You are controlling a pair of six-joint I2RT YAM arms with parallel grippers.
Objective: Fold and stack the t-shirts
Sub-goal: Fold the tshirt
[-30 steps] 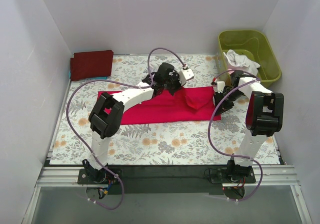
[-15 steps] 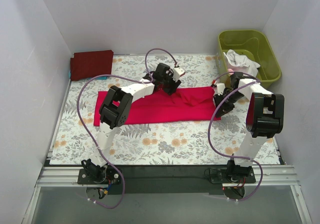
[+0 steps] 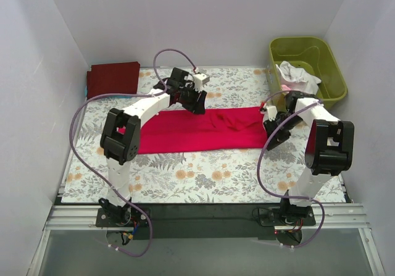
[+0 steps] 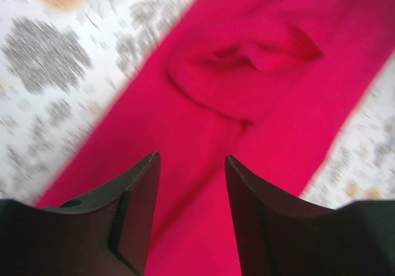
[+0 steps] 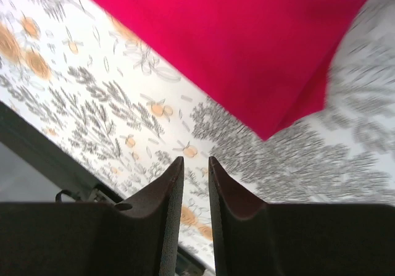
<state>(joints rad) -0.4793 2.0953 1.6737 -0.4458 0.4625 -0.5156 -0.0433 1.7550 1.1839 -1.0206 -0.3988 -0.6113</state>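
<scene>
The crimson red t-shirt (image 3: pixel 197 131) lies as a long flat strip across the middle of the floral table cloth, with a wrinkled fold near its right part. My left gripper (image 3: pixel 195 100) is open and empty over the shirt's far edge; in the left wrist view its jaws (image 4: pixel 190 158) stand apart above the red cloth (image 4: pixel 259 103). My right gripper (image 3: pixel 272 128) is at the shirt's right end, jaws only slightly apart and empty (image 5: pixel 195 160), over the table cloth beside the shirt's corner (image 5: pixel 247 41). A folded dark maroon shirt (image 3: pixel 113 79) lies at the back left.
An olive-green tub (image 3: pixel 322 57) at the back right holds a white shirt (image 3: pixel 296 73). White walls close in the table on three sides. The floral table cloth (image 3: pixel 203 177) shows in front of the shirt.
My left gripper has moved left and toward the back, away from the bunched cloth. The lump in the red shirt is still there and the shirt lies about as long as before. The right gripper has barely moved.
</scene>
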